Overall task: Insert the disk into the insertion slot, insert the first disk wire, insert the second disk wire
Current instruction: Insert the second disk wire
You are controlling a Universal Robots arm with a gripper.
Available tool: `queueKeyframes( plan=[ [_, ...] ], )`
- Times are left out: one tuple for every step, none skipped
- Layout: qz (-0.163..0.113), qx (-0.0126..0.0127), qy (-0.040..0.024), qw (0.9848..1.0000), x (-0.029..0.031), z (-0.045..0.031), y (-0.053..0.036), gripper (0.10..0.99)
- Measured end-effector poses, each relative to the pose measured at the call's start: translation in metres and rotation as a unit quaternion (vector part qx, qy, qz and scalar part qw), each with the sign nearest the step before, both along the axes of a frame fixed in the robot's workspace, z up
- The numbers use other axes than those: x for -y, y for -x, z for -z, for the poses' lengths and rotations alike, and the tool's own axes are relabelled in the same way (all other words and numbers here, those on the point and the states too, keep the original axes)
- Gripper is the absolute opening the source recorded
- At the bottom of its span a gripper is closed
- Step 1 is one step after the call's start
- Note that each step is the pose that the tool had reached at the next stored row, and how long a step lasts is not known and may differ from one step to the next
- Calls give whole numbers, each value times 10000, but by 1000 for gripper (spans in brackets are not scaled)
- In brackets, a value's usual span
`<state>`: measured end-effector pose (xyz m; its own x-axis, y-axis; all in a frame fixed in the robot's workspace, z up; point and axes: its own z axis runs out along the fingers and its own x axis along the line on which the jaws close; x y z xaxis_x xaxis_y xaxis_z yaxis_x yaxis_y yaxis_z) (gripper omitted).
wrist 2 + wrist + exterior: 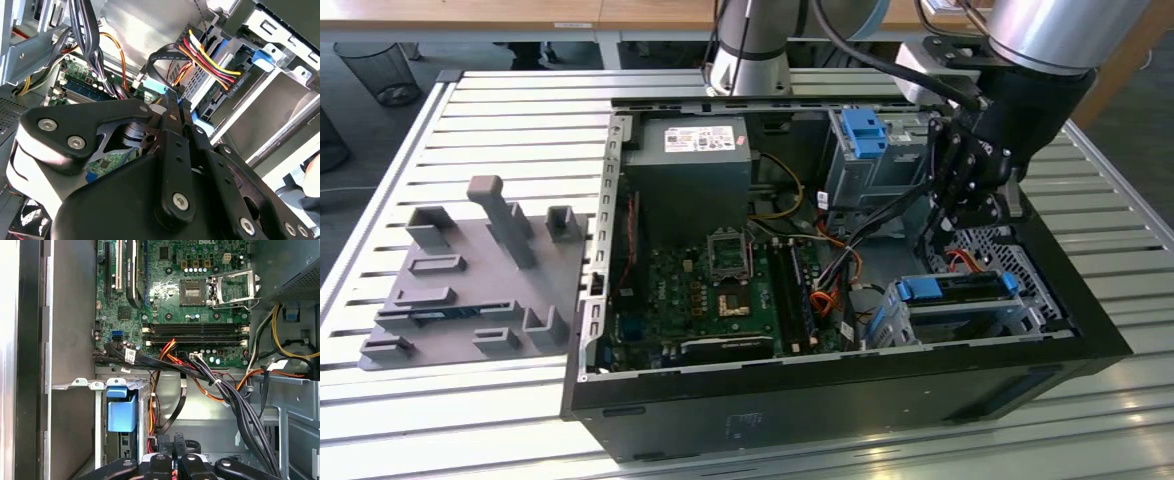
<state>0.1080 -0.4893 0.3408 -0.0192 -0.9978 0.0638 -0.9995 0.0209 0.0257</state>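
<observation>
Item, gripper (970, 205): I see it lowered inside the open computer case (720, 395), above the disk, beside the taller grey cage (874, 160). In the second wrist view its fingers (172, 107) are pressed together on a thin black cable (165, 57).

Item, disk (958, 288): blue-framed, seated in the insertion slot (961, 318) at the case's near corner, on the exterior view's right.

Item, motherboard (190, 300): exposed.
</observation>
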Motion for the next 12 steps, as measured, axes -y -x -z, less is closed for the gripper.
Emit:
queueKeyframes(
  plan=[
    [0, 0, 0, 10000, 1, 2, 0, 145],
    [0, 0, 0, 10000, 2, 4, 0, 145],
    [0, 0, 1, 10000, 4, 5, 0, 145],
    [0, 0, 2, 10000, 9, 6, 0, 145],
    [0, 0, 2, 10000, 15, 7, 0, 145],
    [0, 0, 2, 10000, 23, 9, 0, 145],
    [-1, 0, 2, 10000, 35, 10, -1, 145],
    [0, 0, 2, 10000, 49, 13, 0, 145],
    [0, 0, 2, 10000, 61, 15, 0, 145],
    [0, 0, 1, 10000, 71, 17, 0, 145],
    [0, 0, 1, 10000, 80, 19, 0, 145],
    [0, 0, 1, 10000, 85, 20, 0, 145]
  ],
)
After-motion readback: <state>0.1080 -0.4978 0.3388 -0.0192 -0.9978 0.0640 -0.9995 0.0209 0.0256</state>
